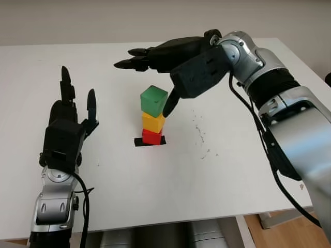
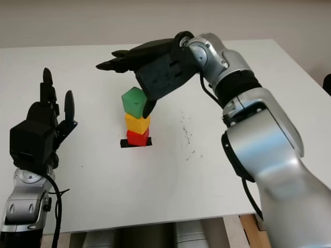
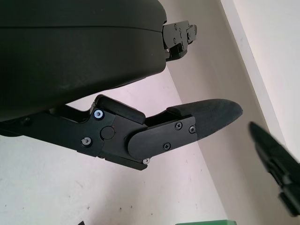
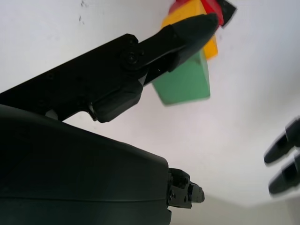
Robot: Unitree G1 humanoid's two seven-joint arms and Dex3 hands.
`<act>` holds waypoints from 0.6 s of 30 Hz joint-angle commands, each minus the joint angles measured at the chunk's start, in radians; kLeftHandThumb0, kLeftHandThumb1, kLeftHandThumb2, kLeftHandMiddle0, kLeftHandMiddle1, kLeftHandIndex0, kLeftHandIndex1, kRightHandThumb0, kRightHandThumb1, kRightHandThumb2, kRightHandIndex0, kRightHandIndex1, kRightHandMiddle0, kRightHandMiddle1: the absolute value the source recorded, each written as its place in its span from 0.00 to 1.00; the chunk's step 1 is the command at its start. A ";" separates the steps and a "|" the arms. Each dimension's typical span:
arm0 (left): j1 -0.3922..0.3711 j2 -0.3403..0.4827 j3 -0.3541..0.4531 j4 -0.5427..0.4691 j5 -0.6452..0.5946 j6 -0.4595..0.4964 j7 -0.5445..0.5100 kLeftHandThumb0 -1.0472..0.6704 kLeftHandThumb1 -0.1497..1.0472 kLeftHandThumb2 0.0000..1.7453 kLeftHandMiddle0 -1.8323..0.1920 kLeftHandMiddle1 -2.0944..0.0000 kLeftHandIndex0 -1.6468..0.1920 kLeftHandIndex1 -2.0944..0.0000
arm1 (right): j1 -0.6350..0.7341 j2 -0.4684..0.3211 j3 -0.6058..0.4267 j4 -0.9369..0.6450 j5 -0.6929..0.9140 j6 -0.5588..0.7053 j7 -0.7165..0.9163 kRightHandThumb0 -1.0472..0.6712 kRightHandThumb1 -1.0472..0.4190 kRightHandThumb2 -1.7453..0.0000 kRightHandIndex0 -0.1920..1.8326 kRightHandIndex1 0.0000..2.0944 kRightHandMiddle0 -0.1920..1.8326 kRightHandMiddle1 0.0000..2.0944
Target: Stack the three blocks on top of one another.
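The green block point(image 1: 154, 101) sits tilted atop the yellow block point(image 1: 153, 122) and red block point(image 1: 152, 137), beneath the right hand point(image 1: 170, 64), fingers point(image 1: 171, 103) wide, holding nothing. Left hand point(image 1: 67, 129) open, well aside.

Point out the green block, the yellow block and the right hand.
green block point(image 1: 153, 101), left eye view, its front face.
yellow block point(image 1: 152, 123), left eye view, its front face.
right hand point(image 1: 194, 77), left eye view, its palm shell above the stack.

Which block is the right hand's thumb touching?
The green block, top of the stack; the yellow block and red block sit below it.
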 commanded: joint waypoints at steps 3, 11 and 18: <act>-0.008 0.007 0.011 0.005 -0.007 -0.015 0.001 0.15 1.00 0.42 1.00 0.97 1.00 0.98 | 0.007 -0.066 -0.118 -0.066 0.124 0.032 0.006 0.03 0.00 0.70 0.00 0.00 0.00 0.00; -0.002 0.009 0.032 0.013 -0.031 -0.032 -0.006 0.15 1.00 0.40 1.00 0.98 1.00 0.98 | 0.190 -0.076 -0.299 -0.129 0.312 0.179 -0.102 0.08 0.00 0.58 0.00 0.00 0.00 0.00; 0.003 0.015 0.021 0.027 -0.026 -0.042 -0.011 0.14 1.00 0.41 1.00 0.98 1.00 0.98 | 0.394 -0.008 -0.402 -0.172 0.442 0.269 -0.166 0.06 0.00 0.57 0.00 0.00 0.00 0.00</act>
